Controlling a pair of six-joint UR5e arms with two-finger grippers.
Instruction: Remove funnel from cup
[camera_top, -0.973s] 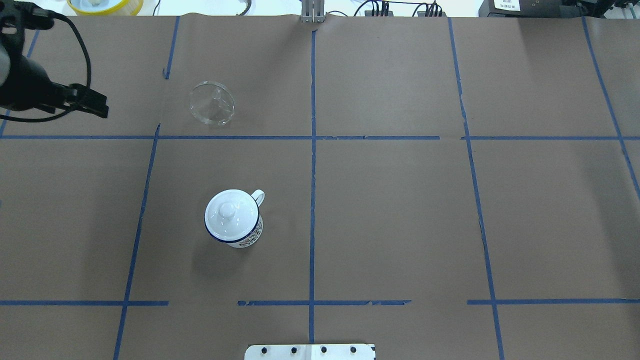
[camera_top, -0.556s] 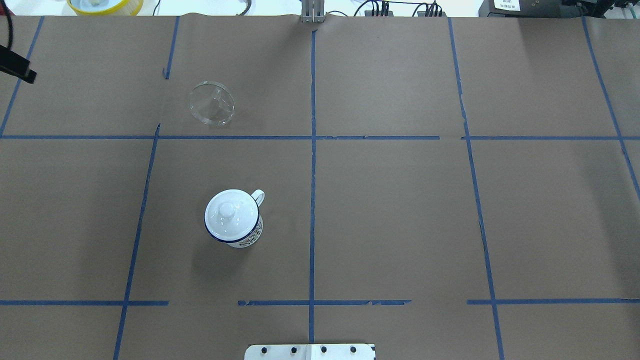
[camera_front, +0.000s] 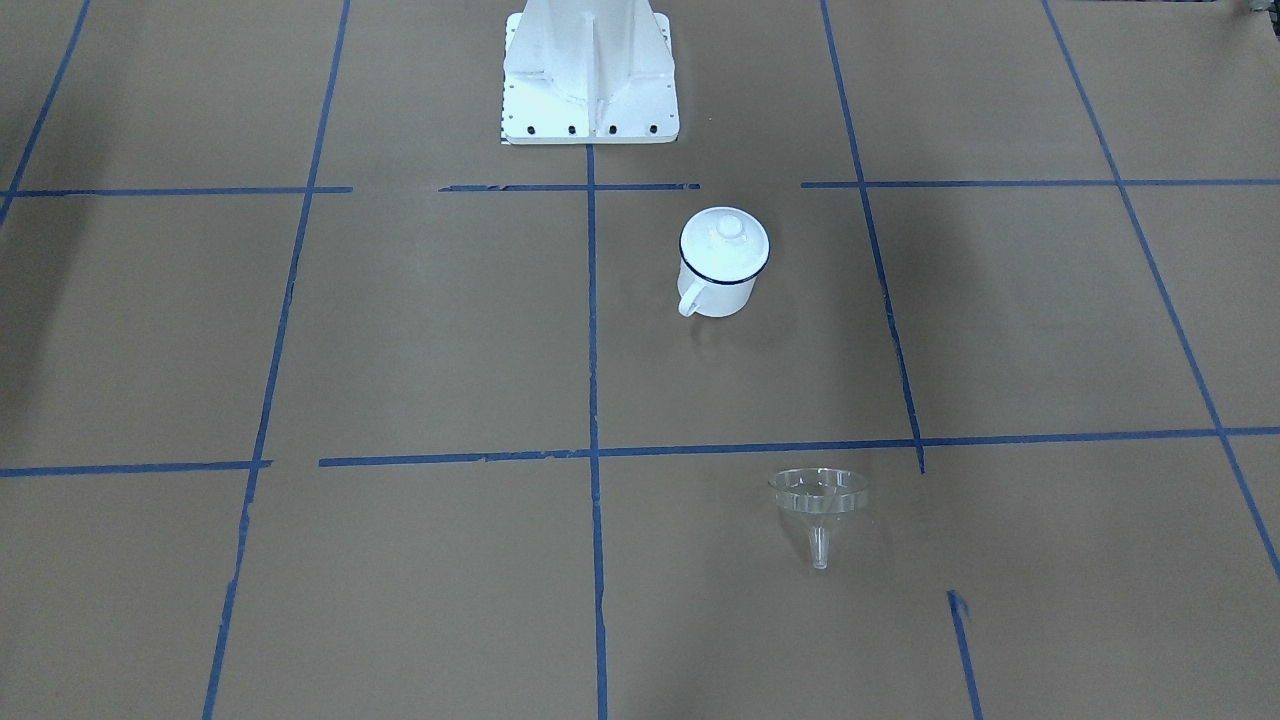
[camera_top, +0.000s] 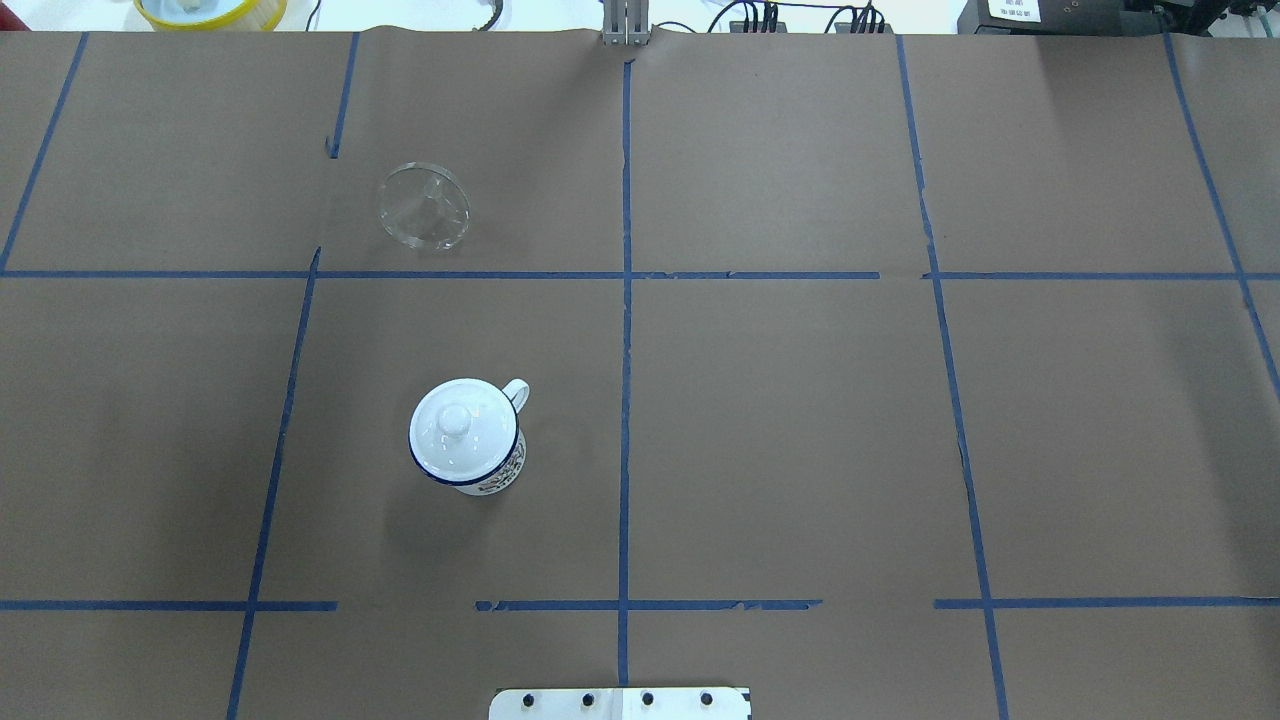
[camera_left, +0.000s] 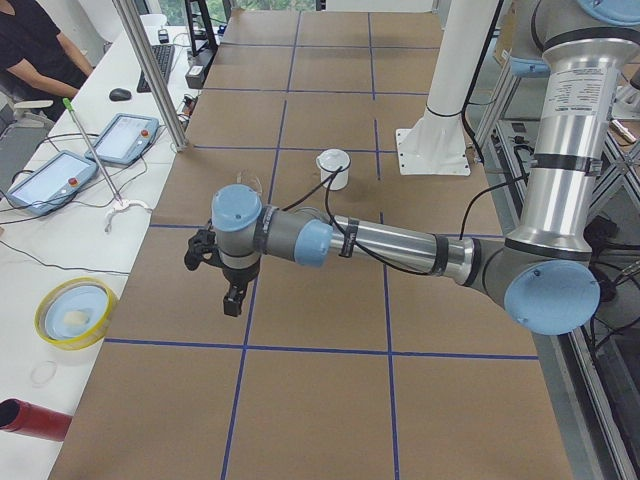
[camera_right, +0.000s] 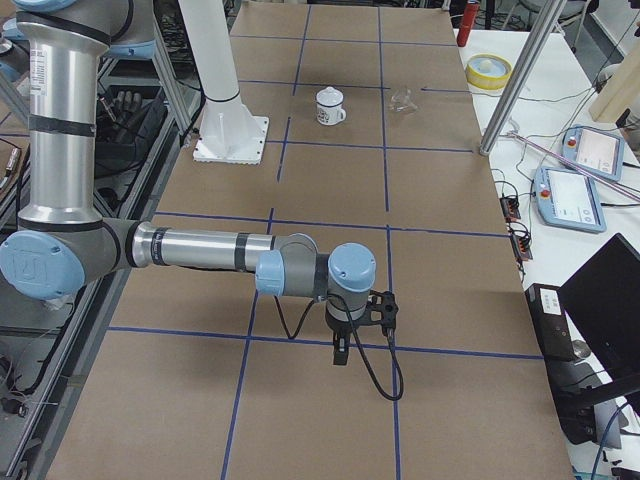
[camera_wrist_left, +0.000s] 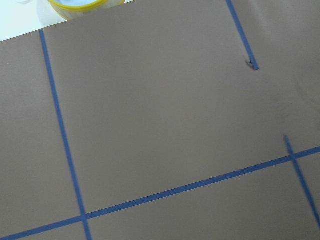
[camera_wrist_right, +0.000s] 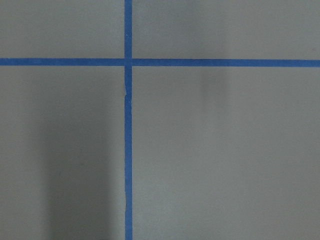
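The funnel (camera_front: 818, 497) is seen lying tilted on the bench (camera_front: 400, 350), well apart from the cup (camera_front: 722, 295). It is judged light, stiff and slippery; the rim should be taken. Open room is found all around it. Whether the left pincer (camera_left: 232, 300) and the right pincer (camera_right: 341, 352) are apart cannot be told.

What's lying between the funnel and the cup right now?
Only bare brown paper, crossed by one blue tape line, separates the funnel and the cup. The overhead view shows it plainly, and the front-facing view agrees.
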